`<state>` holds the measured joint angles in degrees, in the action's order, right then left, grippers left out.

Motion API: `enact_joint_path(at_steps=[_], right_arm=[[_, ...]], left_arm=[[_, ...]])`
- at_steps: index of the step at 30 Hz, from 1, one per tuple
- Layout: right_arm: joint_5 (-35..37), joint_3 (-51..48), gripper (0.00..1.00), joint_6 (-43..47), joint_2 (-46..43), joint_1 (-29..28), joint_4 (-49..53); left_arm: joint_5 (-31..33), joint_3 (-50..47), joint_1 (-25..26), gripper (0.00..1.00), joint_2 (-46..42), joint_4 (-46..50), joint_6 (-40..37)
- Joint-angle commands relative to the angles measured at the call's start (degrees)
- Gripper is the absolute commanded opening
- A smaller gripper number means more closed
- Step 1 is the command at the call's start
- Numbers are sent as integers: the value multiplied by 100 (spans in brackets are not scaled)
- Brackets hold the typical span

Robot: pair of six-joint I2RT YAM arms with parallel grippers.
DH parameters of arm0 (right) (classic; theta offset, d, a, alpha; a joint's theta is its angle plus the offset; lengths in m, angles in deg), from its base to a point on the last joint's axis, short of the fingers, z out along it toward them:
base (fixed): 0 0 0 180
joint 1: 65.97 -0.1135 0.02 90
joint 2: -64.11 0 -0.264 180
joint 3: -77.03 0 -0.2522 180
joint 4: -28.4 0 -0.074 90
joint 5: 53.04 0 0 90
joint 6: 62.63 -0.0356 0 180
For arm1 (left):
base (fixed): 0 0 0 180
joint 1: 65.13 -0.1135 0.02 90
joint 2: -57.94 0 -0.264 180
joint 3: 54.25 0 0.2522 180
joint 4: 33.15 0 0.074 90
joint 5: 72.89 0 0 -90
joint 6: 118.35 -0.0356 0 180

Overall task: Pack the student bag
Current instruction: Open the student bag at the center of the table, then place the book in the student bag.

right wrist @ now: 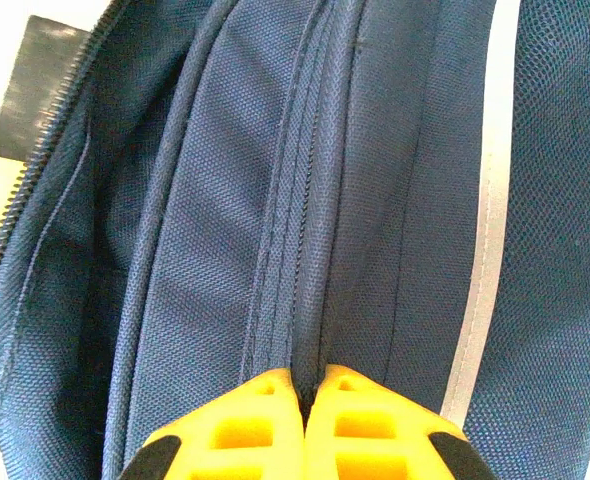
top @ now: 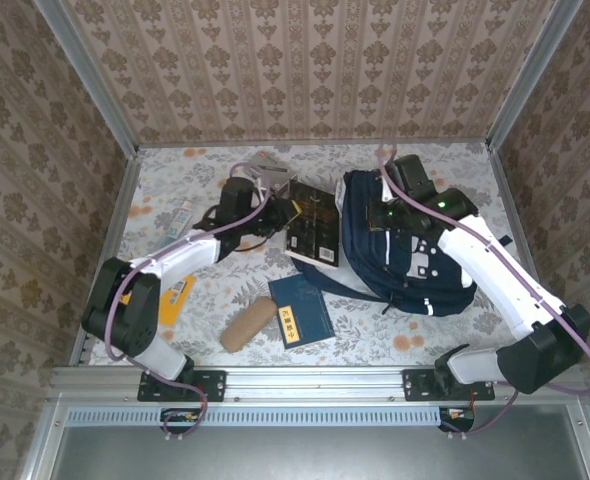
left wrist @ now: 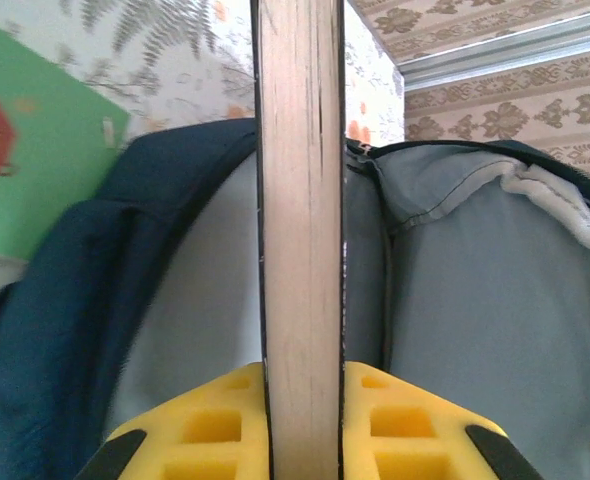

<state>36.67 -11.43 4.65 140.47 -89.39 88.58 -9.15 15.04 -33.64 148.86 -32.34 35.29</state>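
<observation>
The student bag (top: 415, 265), a navy-blue backpack with white stripes, lies right of the table's centre with its mouth toward the left. A dark-covered book (top: 313, 228) stands at that mouth, and my left gripper (top: 280, 215) is shut on it. In the left wrist view the book's pale page edge (left wrist: 300, 200) runs up between the yellow fingers (left wrist: 215, 420), with the bag's grey lining (left wrist: 475, 300) behind it. My right gripper (top: 380, 215) rests on the bag's top. Its jaws (right wrist: 310, 375) are shut, pinching a fold of the navy fabric (right wrist: 205, 200) beside a white stripe (right wrist: 480, 260).
A blue book (top: 303, 308) and a brown roll-shaped case (top: 247, 323) lie in front of the bag. A yellow item (top: 175, 295) sits under the left arm, small items (top: 180, 220) lie at the far left, and a grey object (top: 270, 165) is at the back. A green sheet (left wrist: 35, 160) shows at the left.
</observation>
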Motion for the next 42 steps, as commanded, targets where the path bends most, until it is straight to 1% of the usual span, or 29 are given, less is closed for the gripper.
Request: enact_joint_path(at_steps=[1,3,8,13,14,18,22,29,30,31,34,35,37,38,42], right_arm=[[-796,81,0,-325,-410,278,-809],[-1084,21,0,-524,-463,477,-962],[-1549,-4,0,-882,-501,887,-1135],[-1827,-75,0,-1139,-465,1099,-1308],[-1890,-83,0,-1176,-442,1124,-1329],[-2026,-120,0,-1255,-376,1148,-1393],[-2113,-158,0,-1309,-349,1147,-1481],[-2189,-112,0,-1307,-304,1151,-1469],[-2185,-106,0,-1290,-306,1147,-1447],[-2171,-107,0,-1255,-318,1151,-1426],[-2124,-146,0,-1170,-337,1168,-1372],[-2124,-169,0,-1150,-345,1180,-1363],[-2128,-231,0,-1121,-356,1198,-1363],[-2117,-274,0,-1101,-363,1222,-1374],[-2085,-445,0,-1021,-384,1268,-1389]], left_arm=[[301,402,305,0,353,-1231,649],[376,587,545,0,653,-1478,746],[766,997,1065,0,1231,-1623,846],[782,1297,1389,0,1827,-2515,1264],[763,1387,1451,0,1927,-2541,1290],[763,1726,1677,0,2198,-2396,1173],[754,2167,1897,0,2572,-2010,948],[1039,2857,2275,0,3053,-763,403],[1051,2889,2289,4,3071,-654,371],[1066,2911,2284,13,3073,-523,327],[1133,2883,2249,45,2985,-194,178],[1179,2856,2231,55,2917,-83,99],[1298,2800,2172,68,2714,143,-71],[1348,2775,2137,73,2604,298,-185],[1467,2724,1973,82,2146,873,-560]])
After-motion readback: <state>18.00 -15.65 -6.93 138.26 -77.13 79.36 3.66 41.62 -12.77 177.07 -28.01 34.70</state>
